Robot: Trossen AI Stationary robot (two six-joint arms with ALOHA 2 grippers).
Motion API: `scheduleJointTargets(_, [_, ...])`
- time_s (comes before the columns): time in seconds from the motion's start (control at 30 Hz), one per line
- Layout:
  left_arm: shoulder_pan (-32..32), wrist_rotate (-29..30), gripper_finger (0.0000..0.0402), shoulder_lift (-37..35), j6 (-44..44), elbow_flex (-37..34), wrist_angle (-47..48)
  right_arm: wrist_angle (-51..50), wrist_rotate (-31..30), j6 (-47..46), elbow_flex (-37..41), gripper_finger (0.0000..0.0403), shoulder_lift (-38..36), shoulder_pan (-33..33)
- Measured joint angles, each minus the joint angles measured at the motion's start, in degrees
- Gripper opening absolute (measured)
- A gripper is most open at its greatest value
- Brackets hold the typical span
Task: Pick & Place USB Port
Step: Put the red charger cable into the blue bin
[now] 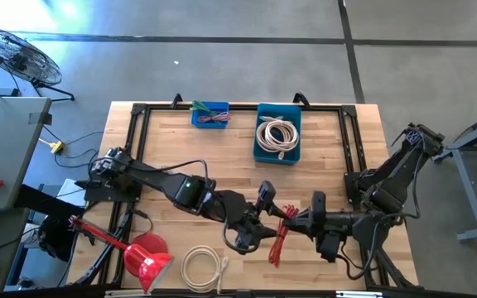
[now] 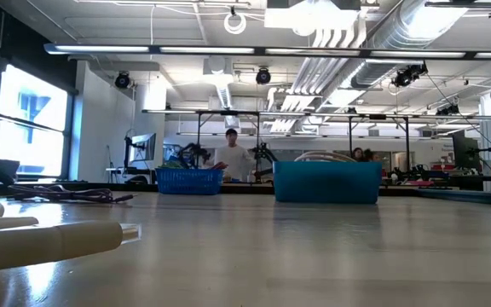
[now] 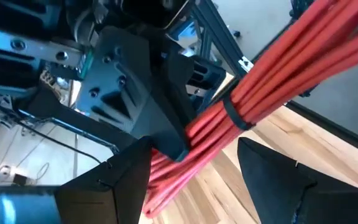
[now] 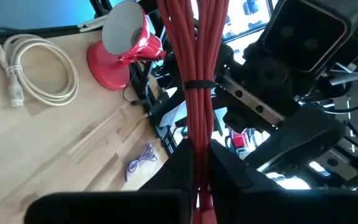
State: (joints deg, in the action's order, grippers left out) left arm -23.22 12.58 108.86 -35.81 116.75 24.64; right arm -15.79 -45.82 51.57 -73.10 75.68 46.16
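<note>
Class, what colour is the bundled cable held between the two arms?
Red; the cable bundle shows best in the right wrist view.

Seen from above, a wooden table (image 1: pixel 172 149) holds two blue bins at twelve o'clock: a small one (image 1: pixel 210 113) and a larger one (image 1: pixel 278 132) containing a coiled white cable (image 1: pixel 277 136). Near six o'clock, the left gripper (image 1: pixel 265 222) and right gripper (image 1: pixel 292 217) meet at a red cable bundle (image 1: pixel 280 238). A red desk lamp and another white cable coil (image 1: pixel 204 267) lie at seven o'clock.

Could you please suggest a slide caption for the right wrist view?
Right tool shut on red cable bundle, the coiled white cable lying on the table beyond.
</note>
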Motion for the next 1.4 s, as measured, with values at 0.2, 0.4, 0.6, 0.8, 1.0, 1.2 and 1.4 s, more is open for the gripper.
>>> scheduleJointTargets(0.2, [-0.02,-0.26,0.0231,0.02,-1.93,0.0,-2.33,-0.06,0.47,-1.05,0.04,0.0017,0.0,-0.93])
scheduleJointTargets(0.4, [-0.06,-0.24,0.0173,0.05,-2.99,-0.02,-2.49,-0.75,1.78,-1.91,0.08,0.0017,-0.04,-1.54])
scheduleJointTargets(0.6, [-0.11,-0.87,0.0023,0.05,-6.66,-0.04,-2.7,-1.3,1.91,-4.68,0.11,0.0015,-0.04,-1.54])
scheduleJointTargets(0.8, [-0.08,4.35,0.0022,0.09,-6.84,-0.04,-3.38,-2.68,-1.09,-10.66,0.09,0.0067,-0.1,-1.52])
scheduleJointTargets(1.0, [-0.07,18.35,0.0022,0.09,-8.18,0.02,-0.03,-3.26,-16.19,-15.34,0.2,0.0136,0.04,-0.46])
scheduleJointTargets(1.2, [0.78,49.0,0.0022,0.07,-10.82,0.04,10.25,-4.02,-37.78,-15.81,0.19,0.0194,0.02,2.44])
scheduleJointTargets(1.4, [6.36,61.77,0.0022,0.05,-9.02,0.11,26.5,-10.23,-42.92,-22.28,0.17,0.0206,-0.28,5.11])
